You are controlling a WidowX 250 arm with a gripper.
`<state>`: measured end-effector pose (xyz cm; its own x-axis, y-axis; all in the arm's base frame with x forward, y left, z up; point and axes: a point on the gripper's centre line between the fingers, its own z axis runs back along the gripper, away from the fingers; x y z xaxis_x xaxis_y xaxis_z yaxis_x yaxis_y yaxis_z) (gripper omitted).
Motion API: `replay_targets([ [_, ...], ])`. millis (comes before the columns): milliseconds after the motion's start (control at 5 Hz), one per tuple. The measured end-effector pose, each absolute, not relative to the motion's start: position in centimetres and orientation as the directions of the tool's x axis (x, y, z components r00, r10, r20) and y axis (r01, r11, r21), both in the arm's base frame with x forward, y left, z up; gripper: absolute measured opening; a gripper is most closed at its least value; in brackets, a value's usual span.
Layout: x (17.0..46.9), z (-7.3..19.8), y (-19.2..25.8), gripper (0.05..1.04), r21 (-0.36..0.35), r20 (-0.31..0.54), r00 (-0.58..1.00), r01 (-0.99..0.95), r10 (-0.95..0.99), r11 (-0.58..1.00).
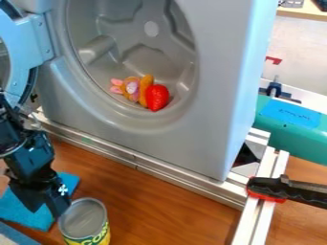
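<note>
"Well, where is the tool point(45, 209) seen, and is anything grasped by it?"

"It is seen low on the view's left, over a blue cloth point(18, 210) that is spread on the wooden bench point(159, 206). Nothing is grasped: the tool is released, its 2 fingertips parted, with the cloth glimpsed between them."

"And where is the can point(85, 220) placed?"

"Upright on the bench, just to the right of the tool. Its grey top is turned up, and a yellow and green label is worn below. Whether it is touched by the tool cannot be told."

"What is found farther off?"

"Above and to the right of the tool, a grey machine housing point(185, 143) is set, with a round drum point(137, 60) opened to view. In its bottom, 2 toys are held side by side: a plush toy point(132, 89) with pink ears and a red strawberry point(157, 97). Above the tool, a pale blue door point(39, 38) is swung aside."

"And well to the right?"

"There, a black clamp point(290, 190) with red pads is fixed at the metal rails point(150, 164)."
</note>
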<state>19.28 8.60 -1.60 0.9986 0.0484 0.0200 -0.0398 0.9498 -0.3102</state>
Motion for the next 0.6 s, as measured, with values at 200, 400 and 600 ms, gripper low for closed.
replay_targets([
  [200, 19.7, -2.0, 8.0, 1.000, -0.298, 0.034, 0.999, -0.024, 0.036, 0.954],
  [400, 19.9, -3.0, 5.7, 1.000, -0.317, 0.034, 0.999, -0.009, 0.021, 0.948],
  [600, 20.0, -3.8, 4.8, 1.000, -0.316, 0.034, 0.999, -0.018, 0.031, 0.948],
])
